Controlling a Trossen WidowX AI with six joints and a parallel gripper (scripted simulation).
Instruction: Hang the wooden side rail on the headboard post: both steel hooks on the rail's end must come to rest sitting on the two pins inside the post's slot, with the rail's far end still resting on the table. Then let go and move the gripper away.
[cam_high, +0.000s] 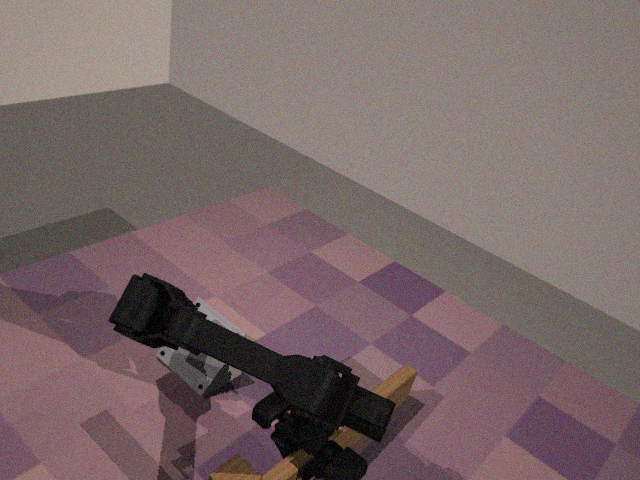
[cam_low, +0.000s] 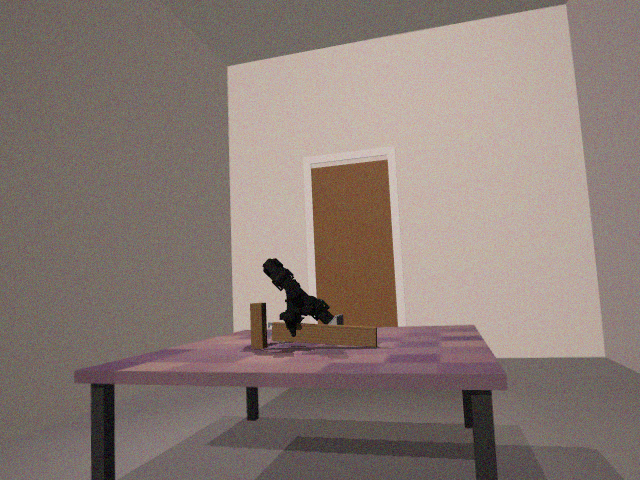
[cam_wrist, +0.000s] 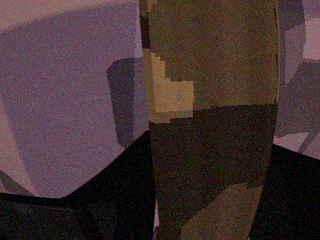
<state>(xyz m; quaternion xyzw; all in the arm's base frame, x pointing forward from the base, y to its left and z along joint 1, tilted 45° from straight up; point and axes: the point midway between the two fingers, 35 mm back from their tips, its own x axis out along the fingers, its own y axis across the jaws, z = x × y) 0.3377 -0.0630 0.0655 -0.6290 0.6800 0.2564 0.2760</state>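
Observation:
The wooden side rail (cam_high: 400, 386) (cam_low: 341, 335) (cam_wrist: 215, 60) lies lengthwise beside the headboard post (cam_high: 235, 468) (cam_low: 257, 326). In the exterior view the rail's post-side end looks slightly raised, and its far end is down at the table. The post stands upright, with a small gap between it and the rail. A small light bit of a hook (cam_low: 269, 324) shows in that gap. The slot and pins are hidden, and I cannot tell whether the hooks touch them. My gripper (cam_high: 316, 453) (cam_low: 293, 329) (cam_wrist: 186, 136) is shut on the rail near its post-side half, one finger on each side.
The arm's grey base plate (cam_high: 188, 369) is bolted to the patchwork table (cam_high: 320, 330) (cam_low: 289, 379), behind the rail in the exterior view. The arm links reach over from it, above the rail. A brown door (cam_low: 354, 242) is in the far wall.

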